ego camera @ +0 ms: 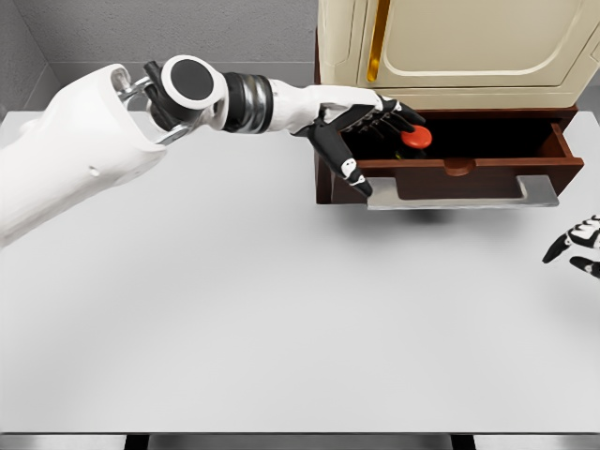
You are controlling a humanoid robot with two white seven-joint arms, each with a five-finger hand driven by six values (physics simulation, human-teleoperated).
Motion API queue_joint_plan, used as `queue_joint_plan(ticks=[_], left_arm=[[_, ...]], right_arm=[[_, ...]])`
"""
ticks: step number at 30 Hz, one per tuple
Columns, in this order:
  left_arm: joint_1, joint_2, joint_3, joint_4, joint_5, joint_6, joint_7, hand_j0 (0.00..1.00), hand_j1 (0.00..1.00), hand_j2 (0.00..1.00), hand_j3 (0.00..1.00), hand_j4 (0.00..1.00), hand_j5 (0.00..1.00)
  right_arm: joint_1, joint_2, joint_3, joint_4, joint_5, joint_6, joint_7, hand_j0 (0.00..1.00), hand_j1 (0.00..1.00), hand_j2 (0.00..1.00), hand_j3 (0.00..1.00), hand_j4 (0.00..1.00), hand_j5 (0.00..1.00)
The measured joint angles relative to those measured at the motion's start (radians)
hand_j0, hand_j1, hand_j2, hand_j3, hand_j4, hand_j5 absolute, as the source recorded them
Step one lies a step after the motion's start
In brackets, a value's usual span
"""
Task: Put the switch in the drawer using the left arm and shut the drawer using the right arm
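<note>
Left hand (361, 127) is reaching over the front edge of the open drawer (450, 169), fingers spread loose and not gripping anything, thumb hanging down over the drawer's front panel. The switch (415, 138), the one with the red button on top, sits inside the drawer right at the fingertips; can't tell if they touch. Just below the hand, a grey handle bar (469, 197) runs along the drawer front. Above is a cream cabinet (450, 47). Right hand (579, 246) hovers at the far edge over the white table (281, 319), fingers apart, empty.
</note>
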Motion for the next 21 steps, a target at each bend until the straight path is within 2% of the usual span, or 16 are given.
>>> queue_joint_plan(ticks=[8, 21], left_arm=[[-0.002, -0.013, -0.001, 0.002, -0.002, 0.000, -0.004, 0.97, 0.97, 0.97, 0.97, 0.97, 0.97], [-0.012, -0.070, -0.001, 0.005, -0.007, -0.002, -0.008, 0.97, 0.97, 0.97, 0.97, 0.97, 0.97]], right_arm=[[-0.028, 0.001, 0.055, 0.000, 0.001, 0.000, 0.000, 0.47, 0.47, 0.47, 0.47, 0.47, 0.47], [-0.026, 0.001, 0.067, 0.000, 0.001, 0.000, 0.000, 0.49, 0.49, 0.49, 0.49, 0.49, 0.49]])
